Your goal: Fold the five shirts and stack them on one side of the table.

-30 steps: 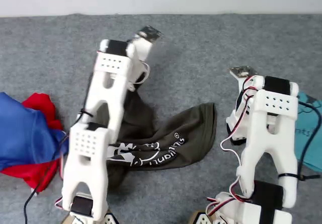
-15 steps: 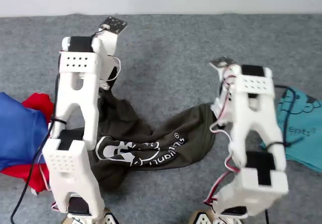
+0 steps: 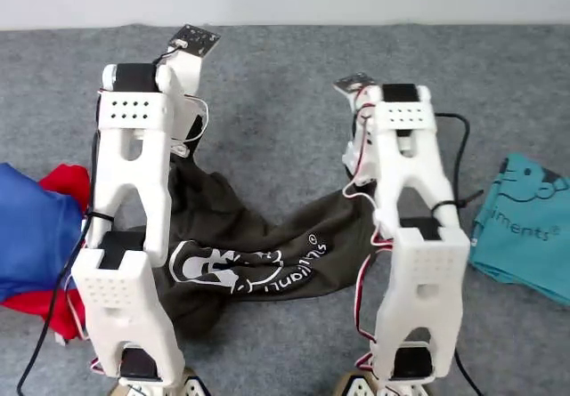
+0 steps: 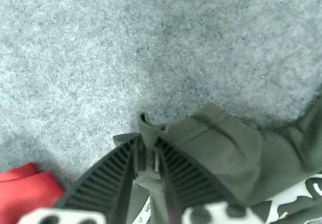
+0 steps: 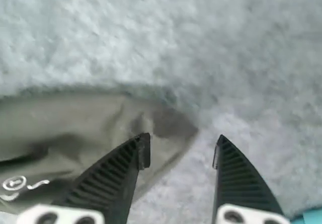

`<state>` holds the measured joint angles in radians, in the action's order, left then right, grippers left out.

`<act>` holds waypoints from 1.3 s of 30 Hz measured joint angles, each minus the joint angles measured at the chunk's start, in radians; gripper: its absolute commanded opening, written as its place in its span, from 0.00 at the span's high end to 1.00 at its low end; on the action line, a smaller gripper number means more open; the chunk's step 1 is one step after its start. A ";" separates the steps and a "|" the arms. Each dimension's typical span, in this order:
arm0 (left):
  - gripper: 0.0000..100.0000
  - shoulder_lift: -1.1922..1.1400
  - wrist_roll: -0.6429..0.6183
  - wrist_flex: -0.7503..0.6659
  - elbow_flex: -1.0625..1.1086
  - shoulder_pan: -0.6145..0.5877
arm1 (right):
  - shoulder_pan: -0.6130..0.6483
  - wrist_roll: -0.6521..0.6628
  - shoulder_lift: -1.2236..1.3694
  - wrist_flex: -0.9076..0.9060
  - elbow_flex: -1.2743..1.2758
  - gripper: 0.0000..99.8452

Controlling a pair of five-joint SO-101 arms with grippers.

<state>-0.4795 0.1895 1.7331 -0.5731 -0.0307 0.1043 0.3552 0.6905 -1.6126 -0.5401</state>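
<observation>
A dark olive shirt [image 3: 267, 258] with white print lies crumpled on the grey felt table between the two arms. In the left wrist view my left gripper [image 4: 147, 147] is shut on a bunched edge of this olive shirt [image 4: 226, 143], at its far left end. My right gripper [image 5: 181, 149] is open just above the table, straddling the far right corner of the olive shirt [image 5: 75, 128]: one finger over the cloth, the other over bare felt. In the high view both grippers are hidden beneath their white arms.
A blue shirt [image 3: 31, 227] lies on top of a red shirt [image 3: 71, 187] at the left edge of the table. A teal shirt [image 3: 521, 222] lies at the right edge. Bare grey felt [image 3: 285, 84] stretches across the far half.
The left arm swung left, pulling the olive shirt's edge with it. The right arm moved left and away from the teal shirt, to the olive shirt's right corner.
</observation>
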 measured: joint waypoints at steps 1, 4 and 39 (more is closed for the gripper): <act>0.99 0.000 0.000 0.000 0.000 0.000 | 0.012 0.000 0.017 -0.005 -0.018 0.79; 0.99 0.000 0.000 0.000 0.000 0.000 | 0.028 0.000 0.061 -0.003 -0.044 0.79; 0.99 0.311 0.000 0.002 -0.175 0.000 | -0.057 0.328 -0.563 -0.115 -0.054 0.99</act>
<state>-0.1680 0.1895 1.7346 -0.7480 -0.0307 0.0476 0.6836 0.1274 -1.7277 -0.5938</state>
